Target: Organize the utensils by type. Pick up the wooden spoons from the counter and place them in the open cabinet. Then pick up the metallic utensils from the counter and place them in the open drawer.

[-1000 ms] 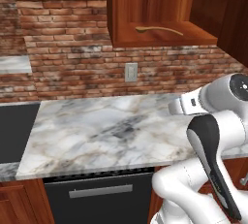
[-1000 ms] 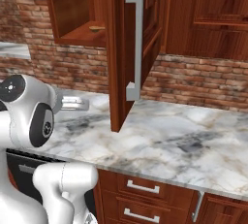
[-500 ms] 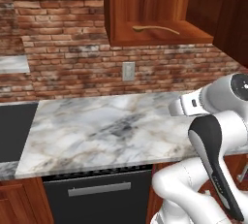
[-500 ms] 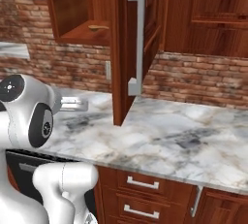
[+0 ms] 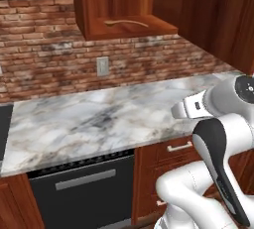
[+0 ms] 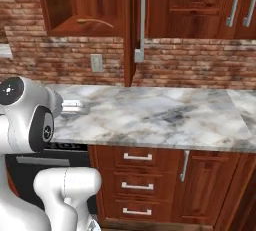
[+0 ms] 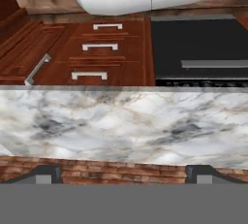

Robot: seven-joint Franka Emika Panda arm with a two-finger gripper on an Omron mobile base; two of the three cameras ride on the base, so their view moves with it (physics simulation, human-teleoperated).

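Note:
A pale tan wooden spoon (image 5: pixel 124 23) (image 6: pixel 95 22) lies on the shelf of the open cabinet (image 5: pixel 94 5) (image 6: pixel 60 5). The marble counter (image 5: pixel 99 119) (image 6: pixel 165 115) (image 7: pixel 121 121) carries no utensils in the stretch I see. My gripper (image 5: pixel 174 112) (image 6: pixel 82 108) (image 7: pixel 123 174) hovers in front of the counter, short of its front edge, open, with nothing between its fingertips (image 7: pixel 46 173). The metallic utensils and the open drawer are out of view.
The cabinet door (image 6: pixel 135 25) with its silver bar handle juts out over the counter. A wall outlet (image 5: pixel 102 66) sits in the brick backsplash. Below the counter are a black dishwasher (image 5: pixel 84 188) and three shut drawers (image 6: pixel 137 185).
The whole picture has shifted in both base views, so the base has turned to the right and backed off a little. The arm keeps its pose and the gripper stays open.

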